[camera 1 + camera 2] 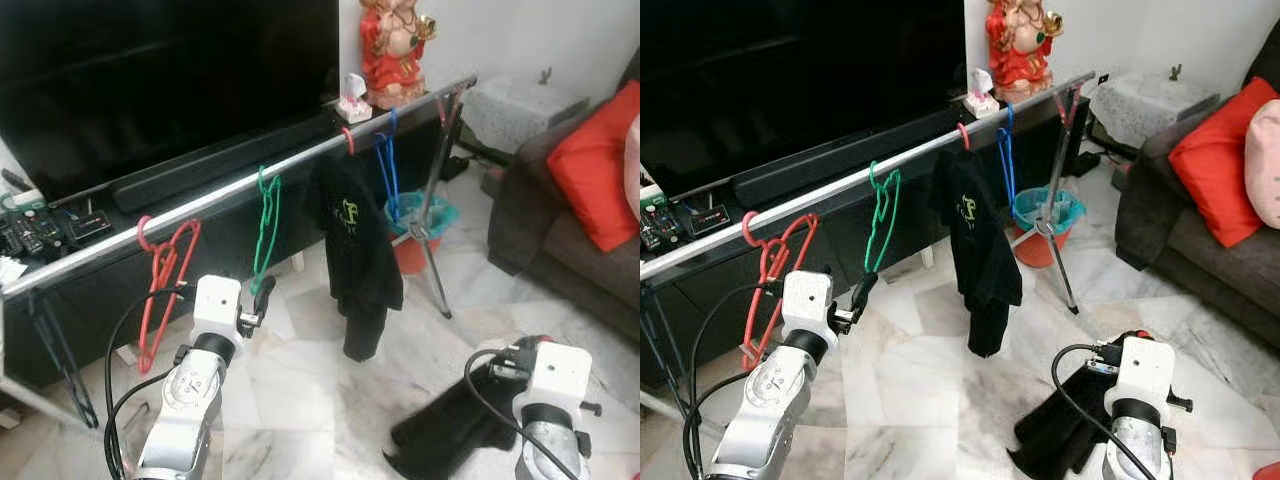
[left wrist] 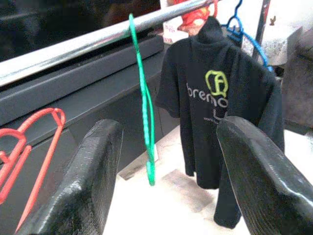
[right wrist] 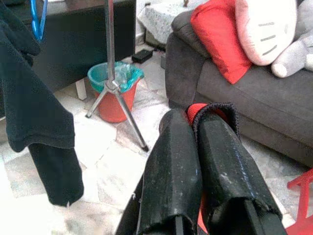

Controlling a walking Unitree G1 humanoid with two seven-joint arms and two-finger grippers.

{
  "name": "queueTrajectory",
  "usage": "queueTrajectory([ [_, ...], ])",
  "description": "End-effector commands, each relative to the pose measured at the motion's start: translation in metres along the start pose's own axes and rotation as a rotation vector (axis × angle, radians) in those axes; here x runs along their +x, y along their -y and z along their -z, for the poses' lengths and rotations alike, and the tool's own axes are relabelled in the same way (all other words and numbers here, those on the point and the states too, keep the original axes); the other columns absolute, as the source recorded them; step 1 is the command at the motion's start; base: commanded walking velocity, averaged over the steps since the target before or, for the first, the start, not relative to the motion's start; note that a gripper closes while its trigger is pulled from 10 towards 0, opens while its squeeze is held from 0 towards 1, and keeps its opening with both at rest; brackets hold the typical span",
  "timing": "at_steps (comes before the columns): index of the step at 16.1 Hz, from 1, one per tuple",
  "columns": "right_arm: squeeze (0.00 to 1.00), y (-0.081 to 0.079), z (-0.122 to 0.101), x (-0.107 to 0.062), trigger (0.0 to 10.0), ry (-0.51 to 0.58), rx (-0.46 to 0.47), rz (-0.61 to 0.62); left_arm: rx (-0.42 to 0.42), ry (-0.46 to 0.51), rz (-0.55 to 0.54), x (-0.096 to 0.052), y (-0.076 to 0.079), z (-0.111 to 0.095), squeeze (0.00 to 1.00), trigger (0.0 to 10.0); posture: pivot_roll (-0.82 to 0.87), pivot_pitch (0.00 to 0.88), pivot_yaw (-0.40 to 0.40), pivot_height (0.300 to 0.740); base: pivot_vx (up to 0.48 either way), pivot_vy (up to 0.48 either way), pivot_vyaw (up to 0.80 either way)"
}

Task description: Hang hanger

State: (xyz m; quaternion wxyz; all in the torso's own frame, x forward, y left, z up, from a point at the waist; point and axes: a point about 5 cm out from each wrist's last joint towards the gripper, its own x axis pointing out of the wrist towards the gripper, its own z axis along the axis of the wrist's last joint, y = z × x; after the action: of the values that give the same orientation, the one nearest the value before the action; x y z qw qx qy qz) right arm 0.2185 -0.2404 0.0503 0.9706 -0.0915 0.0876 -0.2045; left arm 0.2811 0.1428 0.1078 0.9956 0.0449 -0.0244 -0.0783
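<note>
Marble floor (image 1: pixel 300 400) spread beneath a long silver rail (image 1: pixel 230 195) that ran in front of a dark TV cabinet (image 1: pixel 150 250), with a grey sofa (image 1: pixel 560 240) and its red cushion (image 1: pixel 595 165) off to the right.

The left end effector (image 1: pixel 258 295) was raised just below the rail with its two black fingers (image 2: pixel 93 176) spread wide and holding nothing. The green hanger (image 1: pixel 266 225) hung from the rail directly ahead of it, framed between the fingers in the left wrist view but touching neither. A red hanger (image 1: pixel 165 285) hung on the rail to this end effector's left, and a black T-shirt (image 1: pixel 355 250) on its own hanger hung to its right, with a blue hanger (image 1: pixel 388 165) beyond.

The right end effector (image 3: pixel 195 161) was raised well above the floor, fingers pressed close together around a black garment on a red hanger (image 3: pixel 215 115); the dark cloth trailed down below it toward the floor. Ahead of it stood an orange bucket (image 3: pixel 115 90) at the foot of the rail's stand.
</note>
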Motion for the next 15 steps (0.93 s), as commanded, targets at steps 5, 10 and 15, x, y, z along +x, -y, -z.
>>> queueTrajectory([
  [5, 0.0, -0.0007, -0.0016, 0.0031, 10.0, 0.019, 0.001, 0.004, 0.014, 0.003, -0.006, 0.0021, -0.0038, -0.0008, 0.0, 10.0, -0.03, 0.0, 0.067, 0.74, 0.29, 0.0, 0.0],
  [10, 0.0, -0.0043, -0.0033, 0.0046, 10.0, 0.028, 0.005, -0.005, 0.017, 0.009, 0.001, 0.0044, -0.0016, -0.0024, 0.0, 10.0, -0.03, 0.0, 0.064, 0.74, 0.294, 0.0, 0.0],
  [15, 0.0, -0.004, -0.0028, 0.0038, 10.0, 0.028, 0.004, -0.005, 0.033, -0.02, -0.002, 0.0057, -0.0023, 0.0016, 0.0, 10.0, -0.03, 0.0, 0.062, 0.74, 0.299, 0.0, 0.0],
])
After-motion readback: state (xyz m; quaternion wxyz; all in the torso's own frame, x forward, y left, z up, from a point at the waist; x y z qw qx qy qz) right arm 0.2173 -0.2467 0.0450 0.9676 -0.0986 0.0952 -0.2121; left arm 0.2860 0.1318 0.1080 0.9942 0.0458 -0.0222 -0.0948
